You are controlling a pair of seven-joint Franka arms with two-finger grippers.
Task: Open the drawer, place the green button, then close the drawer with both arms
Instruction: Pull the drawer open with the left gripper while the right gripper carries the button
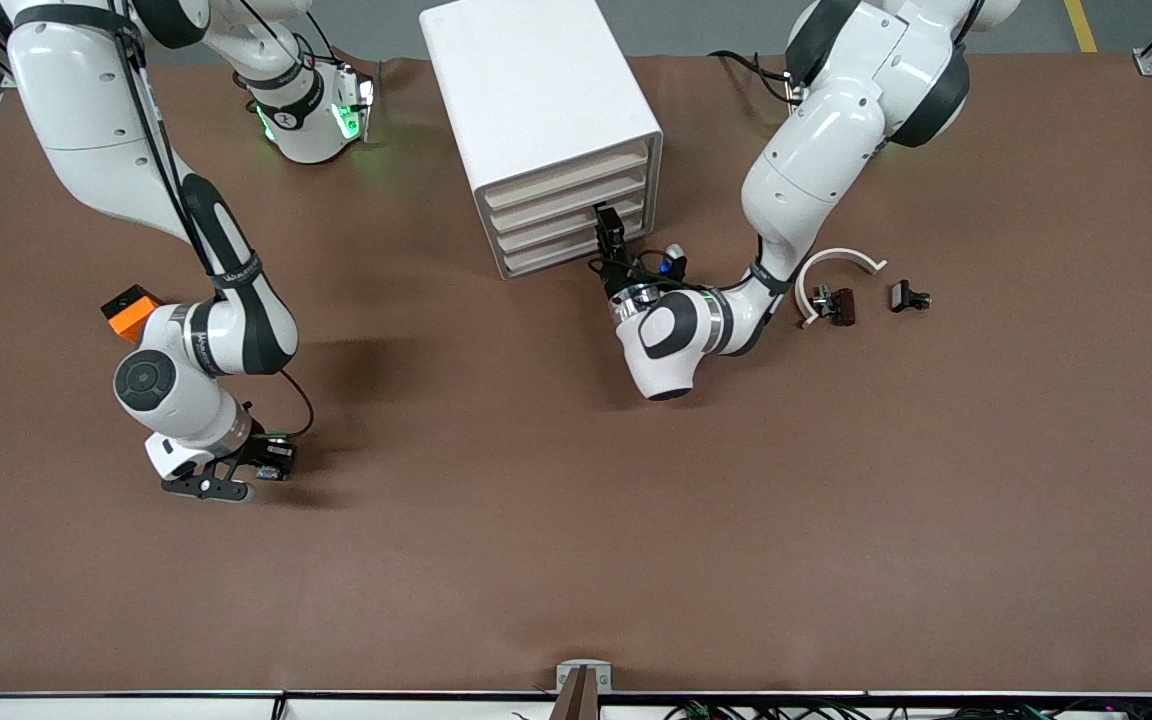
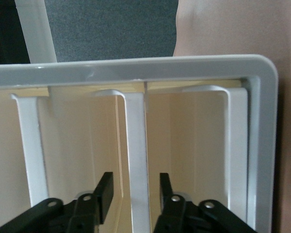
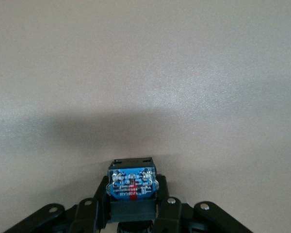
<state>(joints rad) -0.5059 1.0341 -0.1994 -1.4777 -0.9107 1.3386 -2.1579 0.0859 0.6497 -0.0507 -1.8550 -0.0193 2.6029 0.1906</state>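
The white drawer cabinet (image 1: 536,100) stands at the back middle of the table with its drawers (image 1: 576,215) shut. My left gripper (image 1: 608,228) is at the cabinet's front. In the left wrist view it (image 2: 136,194) is open, with one finger on each side of a white drawer handle (image 2: 137,145) and not touching it. My right gripper (image 1: 271,460) is low over the table toward the right arm's end. It (image 3: 132,191) is shut on the button (image 3: 132,182), whose bluish base shows; the green cap is hidden.
An orange block (image 1: 131,310) lies beside the right arm's forearm. A white arc piece (image 1: 836,262), a dark small part (image 1: 836,305) and a small black clip (image 1: 908,296) lie toward the left arm's end.
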